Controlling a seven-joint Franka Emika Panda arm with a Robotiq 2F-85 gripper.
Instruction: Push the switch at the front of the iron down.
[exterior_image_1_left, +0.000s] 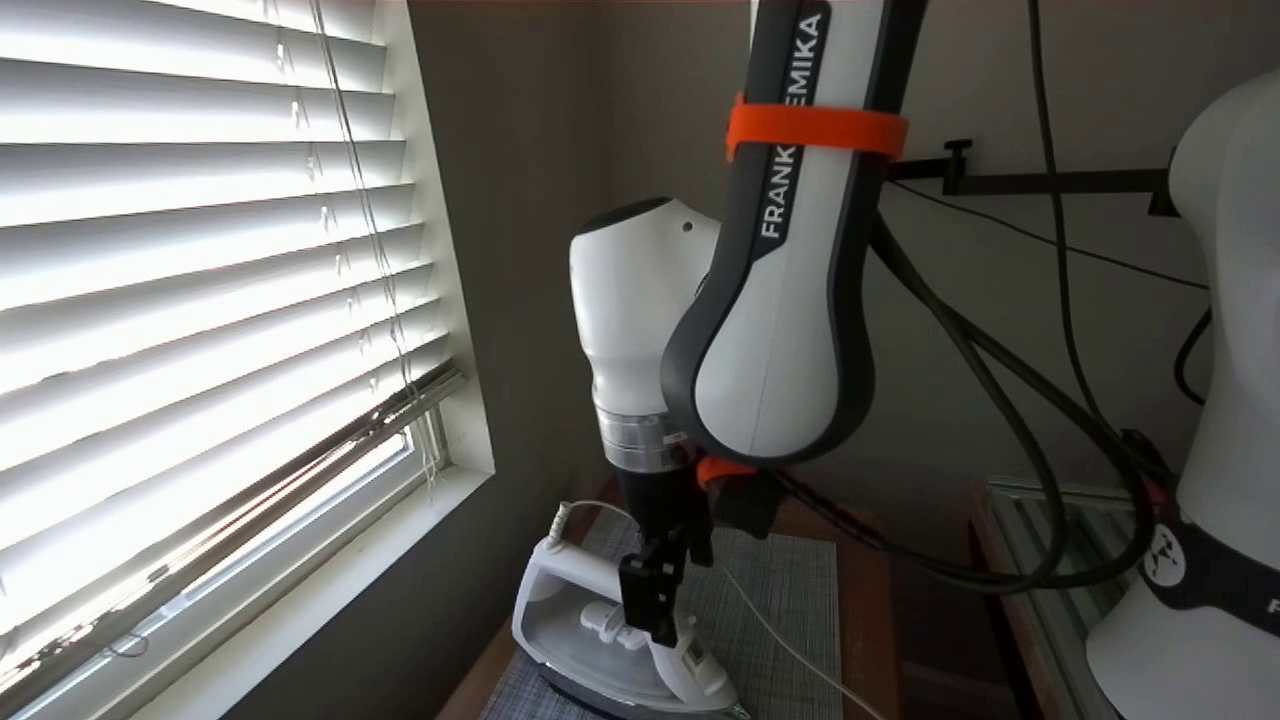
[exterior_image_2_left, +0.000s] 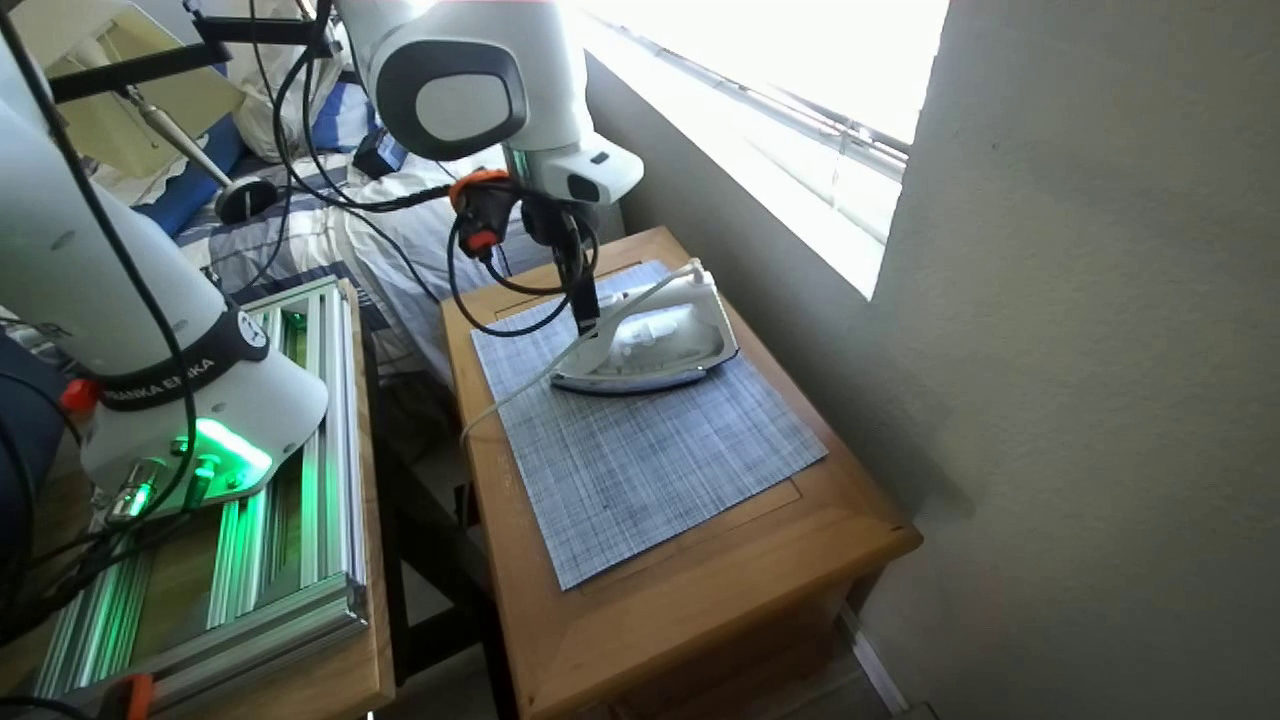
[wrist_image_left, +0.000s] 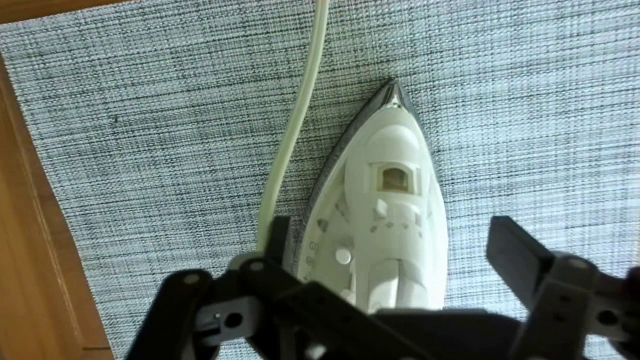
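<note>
- Hanging over the iron (exterior_image_2_left: 655, 340), the pincer (wrist_image_left: 390, 235) holds 2 empty fingers (wrist_image_left: 516, 259) wide apart.
- Iron lies on the mat (exterior_image_2_left: 650, 450), atop the table (exterior_image_2_left: 740, 560).
- Descending this wide could straddle the likely switch (wrist_image_left: 381, 208) or snag the cord (wrist_image_left: 294, 125).

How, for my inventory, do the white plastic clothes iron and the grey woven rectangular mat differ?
The iron is mostly white; the mat, streaked grey. The iron is smaller than the mat. The iron has a pointed nose; the mat, straight edges. Both are on the brown wooden table.
</note>
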